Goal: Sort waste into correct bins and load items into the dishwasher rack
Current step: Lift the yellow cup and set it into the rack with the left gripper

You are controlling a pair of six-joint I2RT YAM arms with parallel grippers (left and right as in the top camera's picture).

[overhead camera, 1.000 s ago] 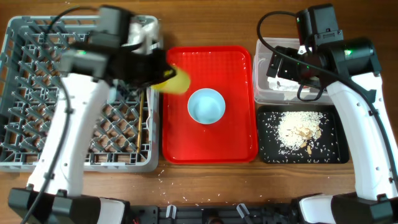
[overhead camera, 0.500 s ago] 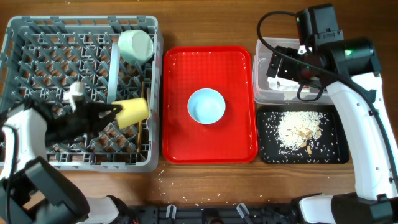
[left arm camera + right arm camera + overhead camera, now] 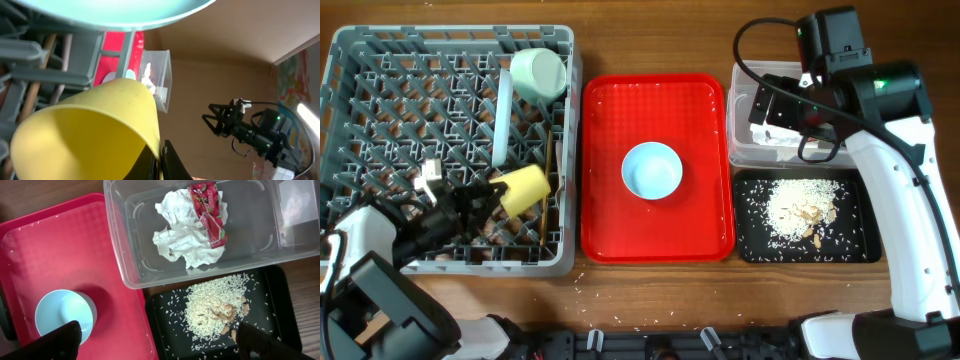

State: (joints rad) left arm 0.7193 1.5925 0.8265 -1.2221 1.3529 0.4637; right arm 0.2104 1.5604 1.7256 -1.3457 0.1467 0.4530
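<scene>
My left gripper (image 3: 496, 192) reaches in low over the front of the dishwasher rack (image 3: 380, 90), shut on the rim of the yellow cup (image 3: 527, 187). In the left wrist view the fingertips (image 3: 165, 159) pinch the wall of the cup (image 3: 85, 130). The cup lies tilted above the rack's pegs. A mint plate (image 3: 503, 115) stands on edge in the rack, with a small bowl (image 3: 540, 72) behind it and chopsticks (image 3: 548, 170) alongside. Another bowl (image 3: 652, 170) sits on the red tray (image 3: 705, 110). My right gripper (image 3: 798, 118) hovers open over the clear tub (image 3: 745, 150), holding nothing.
The clear tub (image 3: 125, 255) holds crumpled tissue (image 3: 185, 237) and the red wrapper (image 3: 210, 210). The black tray (image 3: 165, 325) in front of it carries a pile of rice (image 3: 215, 305) with beige scraps. A few rice grains lie on the wooden table by the rack's front edge.
My left arm swung from the rack's back right corner, carrying the yellow cup down to the rack's front right. The right arm has not moved.
</scene>
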